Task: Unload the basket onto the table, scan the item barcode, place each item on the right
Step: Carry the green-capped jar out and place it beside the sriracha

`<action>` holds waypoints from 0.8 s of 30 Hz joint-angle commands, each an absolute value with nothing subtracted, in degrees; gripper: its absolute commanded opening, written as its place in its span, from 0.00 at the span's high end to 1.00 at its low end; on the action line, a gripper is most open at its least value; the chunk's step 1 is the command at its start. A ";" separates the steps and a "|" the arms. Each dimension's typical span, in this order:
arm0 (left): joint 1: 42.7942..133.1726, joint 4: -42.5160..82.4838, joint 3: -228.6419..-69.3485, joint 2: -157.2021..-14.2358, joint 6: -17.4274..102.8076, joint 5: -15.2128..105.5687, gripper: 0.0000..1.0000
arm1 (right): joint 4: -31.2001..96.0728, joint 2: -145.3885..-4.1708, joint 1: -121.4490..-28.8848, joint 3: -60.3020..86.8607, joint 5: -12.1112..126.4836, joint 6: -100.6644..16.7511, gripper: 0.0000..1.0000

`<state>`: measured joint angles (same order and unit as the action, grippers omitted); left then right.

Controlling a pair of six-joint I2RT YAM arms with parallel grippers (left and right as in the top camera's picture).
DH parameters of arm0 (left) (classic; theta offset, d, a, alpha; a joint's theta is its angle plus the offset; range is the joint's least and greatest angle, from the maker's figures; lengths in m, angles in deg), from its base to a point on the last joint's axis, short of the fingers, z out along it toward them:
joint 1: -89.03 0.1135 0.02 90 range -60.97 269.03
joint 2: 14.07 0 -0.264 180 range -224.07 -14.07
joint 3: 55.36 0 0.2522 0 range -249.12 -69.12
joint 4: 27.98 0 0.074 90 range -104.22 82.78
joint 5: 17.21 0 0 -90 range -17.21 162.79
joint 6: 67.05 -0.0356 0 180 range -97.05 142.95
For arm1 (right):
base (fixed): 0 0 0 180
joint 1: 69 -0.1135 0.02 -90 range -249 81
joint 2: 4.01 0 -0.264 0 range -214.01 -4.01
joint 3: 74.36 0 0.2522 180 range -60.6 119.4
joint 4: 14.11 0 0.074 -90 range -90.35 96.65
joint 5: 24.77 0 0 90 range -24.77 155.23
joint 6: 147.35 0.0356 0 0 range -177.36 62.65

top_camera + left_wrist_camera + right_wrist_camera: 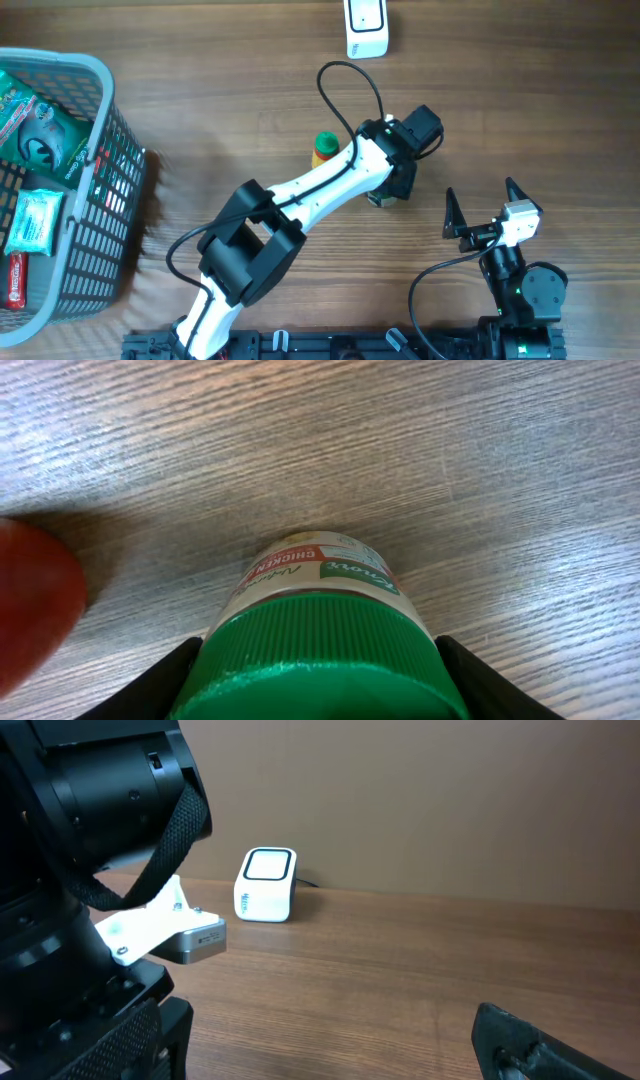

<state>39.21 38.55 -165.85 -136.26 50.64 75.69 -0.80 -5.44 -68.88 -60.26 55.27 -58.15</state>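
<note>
My left gripper [320, 685] is shut on a jar [315, 575] with a ribbed green cap [320, 650] and a Knorr chicken label. A black finger presses each side of the cap, and the jar points out over the wooden table. In the overhead view the left gripper [388, 192] sits right of centre and hides almost all of the jar. The white barcode scanner [366, 28] stands at the far edge, and also shows as the scanner [266, 885] in the right wrist view. My right gripper [485, 213] stands open and empty near the front right, with the right gripper [330, 1040] over bare wood.
A grey mesh basket [100, 75] with several packaged goods fills the left side. A small bottle [325, 148] with a green cap and orange body stands beside the left arm. A blurred red shape [30, 610] sits at the left edge of the left wrist view.
</note>
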 commanded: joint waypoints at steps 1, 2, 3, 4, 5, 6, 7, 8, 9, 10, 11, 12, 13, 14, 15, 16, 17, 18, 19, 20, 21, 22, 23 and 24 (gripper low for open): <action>38.99 39.32 -167.55 -135.96 49.87 79.36 0.33 | -0.99 -5.42 -69.21 -60.30 56.26 -58.83 0.00; 38.99 39.91 -168.12 -135.74 49.89 79.34 0.26 | -0.99 -5.42 -69.21 -60.30 56.26 -58.83 0.00; 38.99 41.44 -169.76 -135.10 49.87 79.36 0.21 | -0.99 -5.42 -69.21 -60.30 56.26 -58.85 0.00; 38.99 42.27 -170.94 -134.78 49.87 79.36 0.21 | -0.99 -5.42 -69.21 -60.30 56.26 -58.83 0.00; 38.99 43.12 -172.25 -134.41 49.87 79.36 0.21 | -0.97 -5.42 -69.21 -60.30 56.26 -58.85 0.00; 38.99 43.91 -173.82 -133.82 49.59 79.32 0.21 | -0.97 -5.42 -69.21 -60.30 56.26 -58.83 0.00; 38.99 44.43 -175.09 -133.27 48.84 79.32 0.21 | -0.97 -5.42 -69.21 -60.30 56.26 -58.83 0.00; 38.99 45.15 -176.69 -132.39 48.19 79.36 0.20 | -0.99 -5.42 -69.21 -60.30 56.26 -58.83 0.00; 38.99 46.00 -178.63 -131.21 47.29 79.34 0.20 | -0.99 -5.42 -69.21 -60.30 56.26 -58.83 0.00; 38.99 46.49 -179.57 -130.67 47.07 79.34 0.20 | -0.99 -5.42 -69.21 -60.30 56.26 -58.83 0.00; 39.01 47.23 -181.15 -129.71 46.94 79.36 0.20 | -0.97 -5.42 -69.21 -60.30 56.26 -58.83 0.00; 39.06 47.86 -182.55 -128.55 45.89 79.36 0.20 | -0.99 -5.42 -69.21 -60.30 56.26 -58.85 0.00; 39.14 48.37 -183.55 -127.54 44.86 79.54 0.21 | -0.97 -5.42 -69.21 -60.30 56.26 -58.83 0.00; 39.17 49.15 -184.58 -126.17 44.32 80.52 0.21 | -0.99 -5.42 -69.21 -60.30 56.26 -58.83 0.00; 39.17 50.05 -185.19 -124.70 44.34 82.42 0.21 | -0.99 -5.42 -69.21 -60.30 56.26 -58.83 0.00; 39.17 50.90 -185.37 -123.19 44.34 84.26 0.21 | -0.97 -5.42 -69.21 -60.30 56.26 -58.85 0.00; 39.17 52.26 -185.37 -120.85 44.34 86.36 0.21 | -0.99 -5.42 -69.21 -60.30 56.26 -58.83 0.00; 39.17 53.72 -185.37 -119.06 44.34 87.58 0.20 | -0.99 -5.42 -69.21 -60.30 56.26 -58.83 0.00; 39.32 55.40 -185.37 -117.23 44.34 88.67 0.20 | -0.97 -5.42 -69.21 -60.30 56.26 -58.81 0.00; 39.52 56.69 -185.37 -115.67 44.34 89.42 0.20 | -0.97 -5.42 -69.21 -60.30 56.26 -58.85 0.00; 40.13 58.22 -185.37 -113.79 44.34 90.25 0.20 | -0.99 -5.42 -69.21 -60.30 56.26 -58.83 0.00; 41.11 59.60 -185.37 -111.89 44.34 91.14 0.20 | -0.99 -5.42 -69.21 -60.30 56.26 -58.83 0.00; 42.23 60.39 -185.37 -110.36 44.36 92.06 0.20 | -0.99 -5.42 -69.21 -60.30 56.26 -58.85 0.00; 43.93 61.15 -185.37 -108.59 44.36 92.89 0.20 | -0.97 -5.42 -69.21 -60.30 56.26 -58.85 0.00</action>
